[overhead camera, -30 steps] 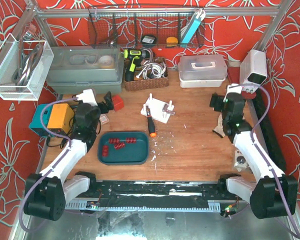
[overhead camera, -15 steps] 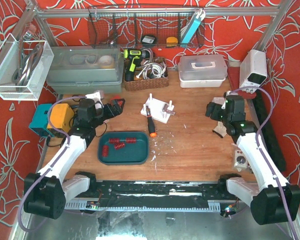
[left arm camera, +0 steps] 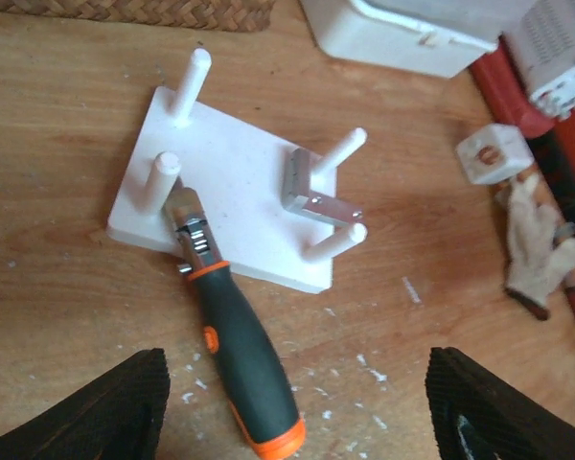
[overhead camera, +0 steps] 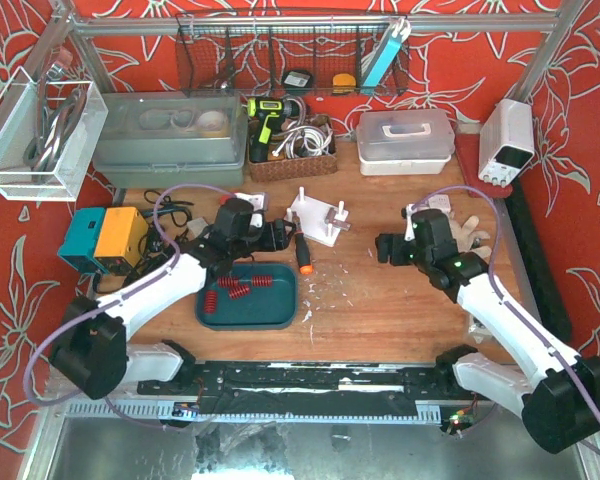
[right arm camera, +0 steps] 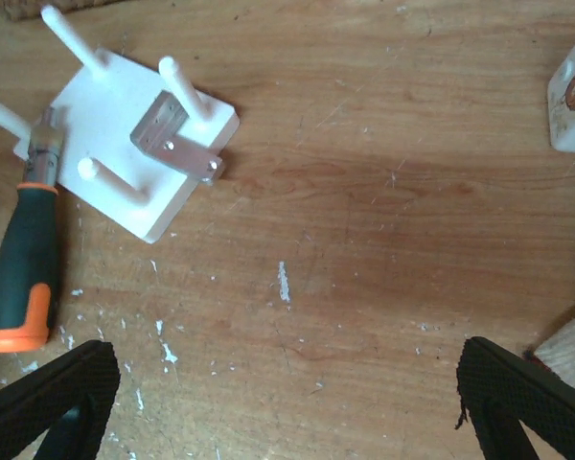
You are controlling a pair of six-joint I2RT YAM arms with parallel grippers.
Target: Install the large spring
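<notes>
Left tool: the left tool [overhead camera: 278,236] sits at centre frame in the top view, over the bench just left of the white peg board. Its jaws stand wide apart with nothing between them.
Right tool: the right tool [overhead camera: 383,247] is right of centre in the top view, over bare wood. Its jaws are spread wide and hold nothing.
Springs: four red springs [overhead camera: 234,288] lie in the teal tray [overhead camera: 280,312], below and left of centre in the top view. They are apart from both tools. Which one is the large spring cannot be told at this size.
Peg board: the white peg board [left arm camera: 230,192] lies flat on the bench [right arm camera: 383,240], in the upper middle of the left wrist view. It has four upright white pegs.
Bracket: a metal bracket [left arm camera: 311,192] sits on the board between the pegs.
Screwdriver: the screwdriver [left arm camera: 235,355], black with orange trim, lies on the bench. Its metal tip rests on the board's near edge beside one peg.
Right edge of the left wrist view: a white cube [left arm camera: 491,153] and a pale glove [left arm camera: 541,254], well apart from the board.
</notes>
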